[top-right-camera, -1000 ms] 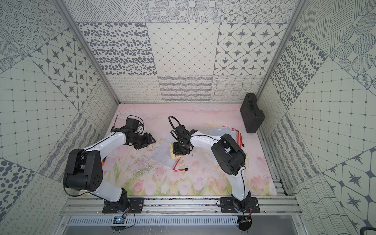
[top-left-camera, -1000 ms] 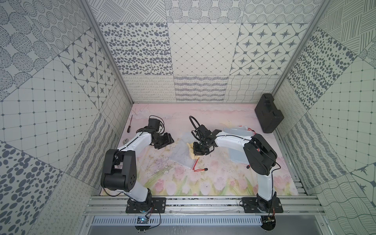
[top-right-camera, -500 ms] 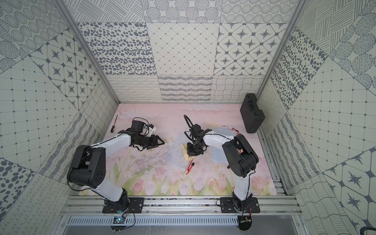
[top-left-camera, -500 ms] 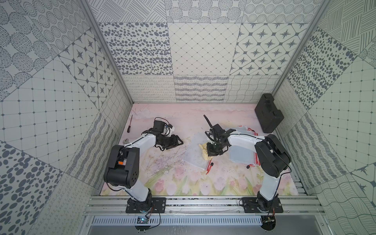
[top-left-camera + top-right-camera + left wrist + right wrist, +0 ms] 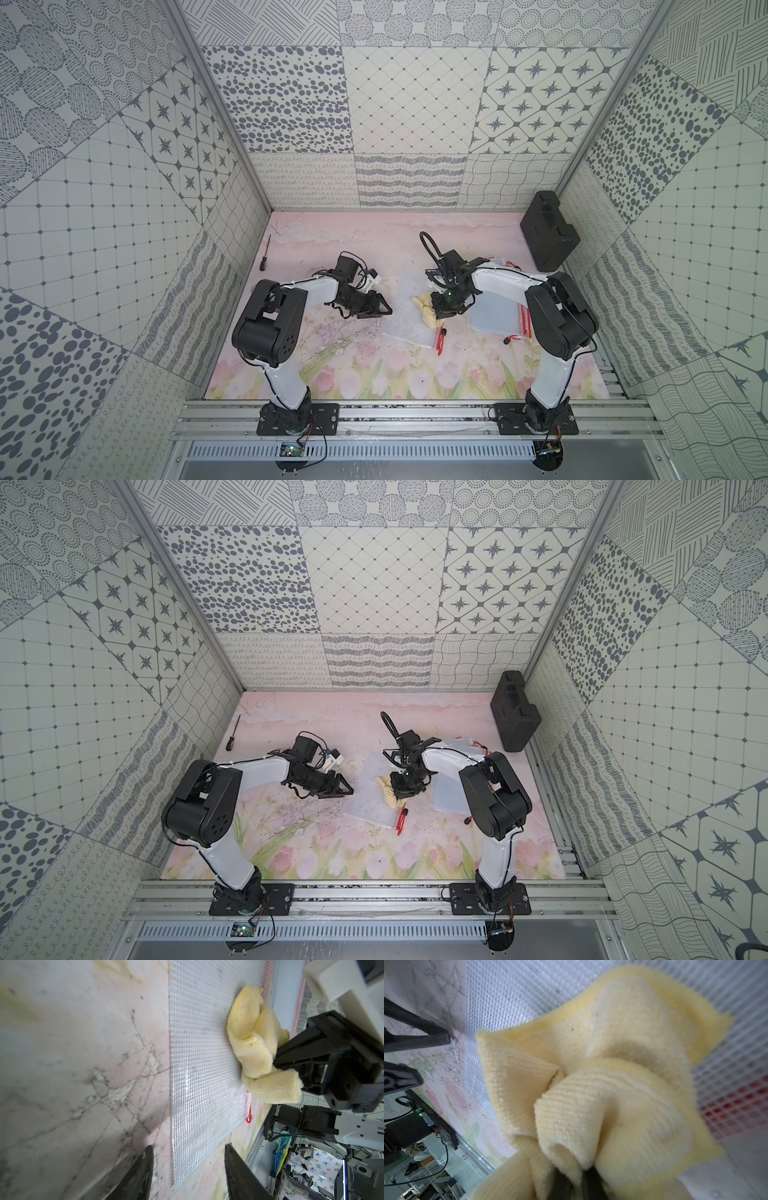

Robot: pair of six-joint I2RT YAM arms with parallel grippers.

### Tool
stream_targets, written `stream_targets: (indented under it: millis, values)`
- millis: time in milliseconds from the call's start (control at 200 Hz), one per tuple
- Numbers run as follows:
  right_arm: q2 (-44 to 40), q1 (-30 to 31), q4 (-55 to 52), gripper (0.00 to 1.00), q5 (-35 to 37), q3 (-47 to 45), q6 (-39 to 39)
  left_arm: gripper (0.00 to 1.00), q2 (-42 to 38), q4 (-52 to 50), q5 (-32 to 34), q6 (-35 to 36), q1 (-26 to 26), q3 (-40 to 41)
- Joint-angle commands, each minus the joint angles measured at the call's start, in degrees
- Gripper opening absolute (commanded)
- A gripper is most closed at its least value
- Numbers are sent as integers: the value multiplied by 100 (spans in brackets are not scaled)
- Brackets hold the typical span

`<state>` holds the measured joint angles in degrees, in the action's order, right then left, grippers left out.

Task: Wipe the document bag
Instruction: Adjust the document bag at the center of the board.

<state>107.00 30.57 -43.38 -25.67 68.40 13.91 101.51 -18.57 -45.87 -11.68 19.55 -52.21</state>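
The bag (image 5: 405,332) lies flat under the right claw (image 5: 441,319), which pinches a yellow cloth (image 5: 424,304) onto it. The left claw (image 5: 385,311), half-wide and empty, is just beside its edge.

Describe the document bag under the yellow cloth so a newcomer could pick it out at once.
Find the pink flowered table mat; near its middle, between the two arms, lies a clear, grid-textured document bag. Unlike the bluish bag beside it under the right arm, this one has the yellow cloth, clamped in the right arm's jaws, resting on it.
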Motion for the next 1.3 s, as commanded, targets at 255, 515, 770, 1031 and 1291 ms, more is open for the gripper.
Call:
stream_targets:
  millis: [255,515,770,1031,1291]
  values:
    - [-140,22,-114,0,-78,42,-235,53,653,-143,-87,332,432,-38]
    - [-150,20,-44,0,-149,-11,-191,53,419,217,-366,-19,751,-85]
    - [-125,20,88,0,-249,-79,-108,53,402,1416,-890,-898,1078,66]
    - [-208,25,213,0,-302,-251,-46,36,371,2857,-566,-2109,1244,558]
    - [-224,26,250,0,-281,-356,-46,17,-150,2459,227,-2194,1228,643]
